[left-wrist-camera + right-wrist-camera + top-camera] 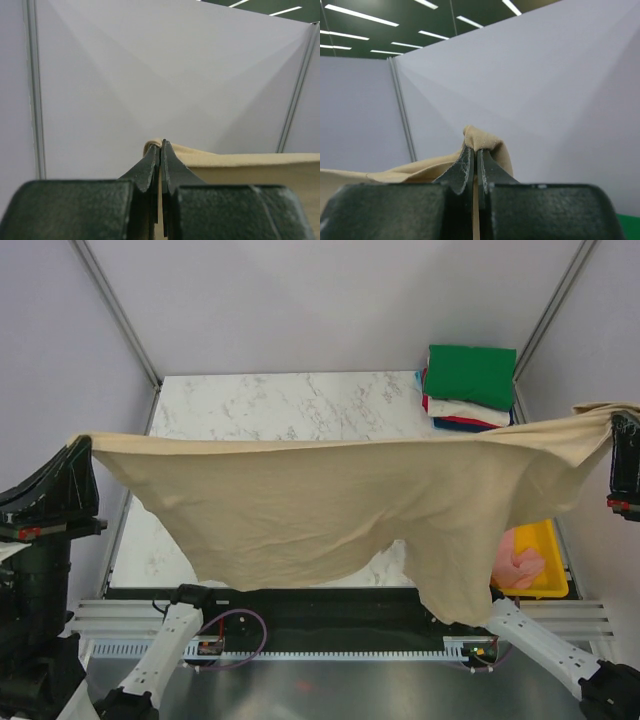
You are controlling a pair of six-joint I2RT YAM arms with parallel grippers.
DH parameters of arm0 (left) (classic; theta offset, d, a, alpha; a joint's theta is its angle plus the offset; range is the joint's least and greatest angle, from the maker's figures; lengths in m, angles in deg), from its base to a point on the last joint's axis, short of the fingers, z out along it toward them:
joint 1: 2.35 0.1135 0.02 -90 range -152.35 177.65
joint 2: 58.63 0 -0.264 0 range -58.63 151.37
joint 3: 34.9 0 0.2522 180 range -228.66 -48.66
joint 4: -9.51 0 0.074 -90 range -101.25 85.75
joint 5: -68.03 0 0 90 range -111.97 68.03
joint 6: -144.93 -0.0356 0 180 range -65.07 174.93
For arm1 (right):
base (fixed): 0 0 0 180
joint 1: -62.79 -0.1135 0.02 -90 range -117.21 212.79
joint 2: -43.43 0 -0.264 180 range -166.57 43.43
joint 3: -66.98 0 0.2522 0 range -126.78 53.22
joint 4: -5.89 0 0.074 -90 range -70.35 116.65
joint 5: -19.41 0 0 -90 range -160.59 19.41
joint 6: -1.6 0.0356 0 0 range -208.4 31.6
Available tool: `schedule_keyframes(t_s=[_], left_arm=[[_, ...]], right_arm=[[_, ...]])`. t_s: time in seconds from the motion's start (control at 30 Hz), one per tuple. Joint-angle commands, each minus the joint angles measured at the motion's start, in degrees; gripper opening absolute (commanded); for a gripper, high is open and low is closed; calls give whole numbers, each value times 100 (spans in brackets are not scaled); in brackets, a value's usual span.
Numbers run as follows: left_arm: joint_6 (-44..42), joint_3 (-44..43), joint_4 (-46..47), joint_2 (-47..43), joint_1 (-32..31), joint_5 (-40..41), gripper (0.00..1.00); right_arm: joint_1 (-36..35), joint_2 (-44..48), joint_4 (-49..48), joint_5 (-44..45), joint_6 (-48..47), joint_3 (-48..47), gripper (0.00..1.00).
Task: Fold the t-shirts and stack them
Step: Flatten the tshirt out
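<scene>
A tan t-shirt (330,505) hangs stretched wide above the marble table (280,405), held up by both arms. My left gripper (80,445) is shut on its left corner, and only a thin rim of the tan t-shirt (235,162) shows past the left gripper (161,145). My right gripper (618,422) is shut on the right corner, where the tan t-shirt (485,140) bunches over the right gripper (474,150). A stack of folded t-shirts (468,388), green on top over white, red and blue, lies at the table's back right.
A yellow tray (545,560) with a pink t-shirt (518,562) bunched in it sits at the front right, partly hidden by the hanging fabric. Grey booth walls (330,300) enclose the table on three sides.
</scene>
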Motion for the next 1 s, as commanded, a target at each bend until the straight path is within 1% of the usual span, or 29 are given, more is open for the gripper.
schedule_keyframes(t_s=[0.0,0.03,0.07,0.1,0.13,0.17,0.2,0.23,0.3,0.33,0.37,0.4,0.43,0.47,0.5,0.53,0.57,0.6,0.63,0.67,0.7,0.73,0.77,0.83,0.87,0.93,0.97], left_arm=[[-315,-371,-72,612,-10,104,2],[-279,-502,-204,824,-10,105,2],[-244,-852,-388,1061,-10,122,2],[-139,-1055,-633,1386,-10,157,2],[-94,-1275,-1106,1981,-10,183,2],[-24,-1669,-1406,2361,-10,323,2],[64,-1829,-1635,2687,-10,403,2],[82,-1909,-1968,3299,-1,447,2],[134,-1735,-2068,3760,25,728,2],[152,-1577,-2060,4014,77,790,2],[248,-1193,-1999,4426,287,842,2],[301,-989,-1920,4691,428,834,2],[380,-830,-1875,4955,595,765,2],[529,-594,-1771,5558,840,712,2],[574,-513,-1700,5860,1112,607,2],[583,-469,-1630,6167,1237,466,2],[635,-503,-1542,6858,1403,361,2],[601,-608,-1497,7195,1483,203,7],[592,-922,-1523,7573,1597,62,27],[609,-1117,-1584,8125,1659,-26,47],[653,-1354,-1933,8356,1730,-27,61],[714,-1608,-2015,8463,1826,-27,75],[793,-1637,-2007,8490,1844,-18,79],[794,-1637,-1937,8351,1853,25,86],[803,-1637,-1919,8272,1862,86,86],[829,-1524,-1867,8017,1853,35,86],[864,-1306,-1779,7807,1827,-201,84]], right_arm=[[162,-617,-361,389,-326,-499,0],[153,-1071,-353,584,-336,-605,0],[153,-1354,-309,743,-406,-746,0],[153,-1670,-118,944,-485,-1060,0],[153,-2326,-63,1303,-625,-1185,0],[153,-2672,33,1498,-661,-1387,0],[162,-3319,42,1622,-714,-1432,0],[171,-3621,43,1658,-792,-1450,0],[328,-4237,42,1484,-697,-1485,0],[573,-4857,60,1326,-583,-1485,0],[680,-5168,34,1133,-330,-1477,0],[759,-5493,16,1088,-240,-1494,0],[855,-6140,25,1018,-179,-1564,0],[882,-6477,25,852,22,-1782,0],[891,-7151,42,780,33,-1941,0],[900,-7506,60,753,33,-2134,13],[900,-7866,191,736,42,-2658,29],[926,-8548,270,788,68,-2968,51],[935,-8912,610,858,103,-3789,83],[935,-9255,797,885,129,-4232,93],[935,-9815,946,902,138,-4610,98],[935,-9995,1061,894,130,-4910,98],[935,-10083,1097,885,130,-5052,98],[935,-9883,940,929,138,-4731,98],[953,-9734,652,929,156,-4111,98],[1014,-9233,387,833,357,-3431,98],[1067,-8910,177,763,584,-2801,98]])
